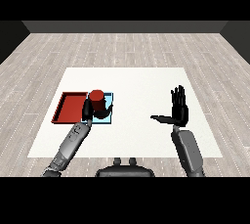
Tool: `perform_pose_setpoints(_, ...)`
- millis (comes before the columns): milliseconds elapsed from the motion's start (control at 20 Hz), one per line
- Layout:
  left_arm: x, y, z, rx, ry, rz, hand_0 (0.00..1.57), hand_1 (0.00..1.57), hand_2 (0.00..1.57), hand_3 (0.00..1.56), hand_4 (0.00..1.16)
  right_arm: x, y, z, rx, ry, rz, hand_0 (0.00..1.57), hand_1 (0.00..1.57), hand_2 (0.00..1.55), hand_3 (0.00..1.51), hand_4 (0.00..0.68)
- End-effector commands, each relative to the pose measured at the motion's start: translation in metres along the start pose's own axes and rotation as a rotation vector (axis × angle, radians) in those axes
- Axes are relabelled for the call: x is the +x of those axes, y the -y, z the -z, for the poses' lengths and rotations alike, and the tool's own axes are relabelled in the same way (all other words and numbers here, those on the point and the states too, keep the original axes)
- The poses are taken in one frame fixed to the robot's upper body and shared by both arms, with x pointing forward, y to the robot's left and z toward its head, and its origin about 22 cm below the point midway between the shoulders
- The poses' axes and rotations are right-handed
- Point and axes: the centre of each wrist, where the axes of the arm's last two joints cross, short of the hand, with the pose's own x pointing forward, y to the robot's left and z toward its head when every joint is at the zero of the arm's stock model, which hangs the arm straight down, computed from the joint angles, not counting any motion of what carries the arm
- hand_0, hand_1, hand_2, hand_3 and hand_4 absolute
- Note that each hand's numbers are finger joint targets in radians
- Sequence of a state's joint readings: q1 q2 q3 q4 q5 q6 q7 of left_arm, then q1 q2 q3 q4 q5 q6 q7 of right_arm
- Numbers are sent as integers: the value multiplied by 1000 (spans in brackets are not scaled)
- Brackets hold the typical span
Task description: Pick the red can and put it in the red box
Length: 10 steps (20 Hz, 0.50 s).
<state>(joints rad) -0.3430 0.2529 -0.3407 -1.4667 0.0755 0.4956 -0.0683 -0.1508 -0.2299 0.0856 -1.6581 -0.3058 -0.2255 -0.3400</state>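
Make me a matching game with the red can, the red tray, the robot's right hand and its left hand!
Things:
1. round red can
2. flat red tray
3. black right hand
4. black left hand

States:
A. fingers straight, holding nothing
B. curled round the can
C. lying at the table's left, nothing in it
D. held over the light blue tray

Pairs: 1-D, 2-C, 3-A, 4-B

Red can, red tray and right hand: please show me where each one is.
red can (96, 96), head view, its upper side.
red tray (70, 108), head view, its bare floor.
right hand (179, 106), head view, its palm.
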Motion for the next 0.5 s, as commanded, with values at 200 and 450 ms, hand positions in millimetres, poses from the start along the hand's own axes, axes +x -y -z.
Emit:
perform_pose_setpoints(200,-11,-59,26,96,-48,226,1571,1571,1550,1428,1126,-29,39,-59,-22,-106,-38,0,0,0,0,0)
perform_pose_setpoints(450,-33,-98,65,126,-126,340,1535,1535,1342,1445,1104,-43,34,-51,-74,-149,-34,0,0,0,0,0)
